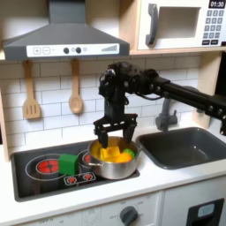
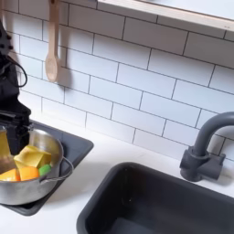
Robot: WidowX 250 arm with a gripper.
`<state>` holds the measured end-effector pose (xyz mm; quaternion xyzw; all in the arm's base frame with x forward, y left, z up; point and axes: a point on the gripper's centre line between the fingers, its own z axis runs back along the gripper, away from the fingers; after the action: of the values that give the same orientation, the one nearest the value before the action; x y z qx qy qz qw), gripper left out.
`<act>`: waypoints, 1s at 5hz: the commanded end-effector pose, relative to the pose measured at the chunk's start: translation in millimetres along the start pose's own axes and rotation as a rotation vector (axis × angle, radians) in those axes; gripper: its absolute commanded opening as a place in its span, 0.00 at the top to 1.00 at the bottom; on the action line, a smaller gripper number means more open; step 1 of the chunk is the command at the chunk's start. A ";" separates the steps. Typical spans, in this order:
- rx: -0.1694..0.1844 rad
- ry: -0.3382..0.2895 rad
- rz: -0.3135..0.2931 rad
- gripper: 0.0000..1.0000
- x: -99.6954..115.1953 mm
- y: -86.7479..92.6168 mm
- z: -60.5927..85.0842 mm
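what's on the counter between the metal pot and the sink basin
Nothing: in the second exterior view the white countertop between the metal pot on the stovetop and the dark sink basin is bare. The first exterior view agrees.

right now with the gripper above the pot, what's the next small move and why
Probably a short, straight descent. The gripper hangs open just above the metal pot on the stove, and the yellow and orange pieces lie inside the pot, apart from the fingers. Going straight down would likely keep the fingers off the rim.
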<state>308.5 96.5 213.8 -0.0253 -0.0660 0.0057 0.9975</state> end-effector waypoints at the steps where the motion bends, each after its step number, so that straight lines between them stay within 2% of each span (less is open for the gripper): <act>1: 0.021 0.001 0.080 0.00 -4.4 16.5 2.4; 2: 0.027 0.006 0.098 0.00 -5.4 17.2 -1.7; 3: 0.041 0.010 0.146 0.00 -2.7 15.2 -6.8; 5: 0.054 0.005 0.169 0.00 9.6 16.5 -14.1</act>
<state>316.0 112.9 193.8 -0.0054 -0.0492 0.0914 0.9946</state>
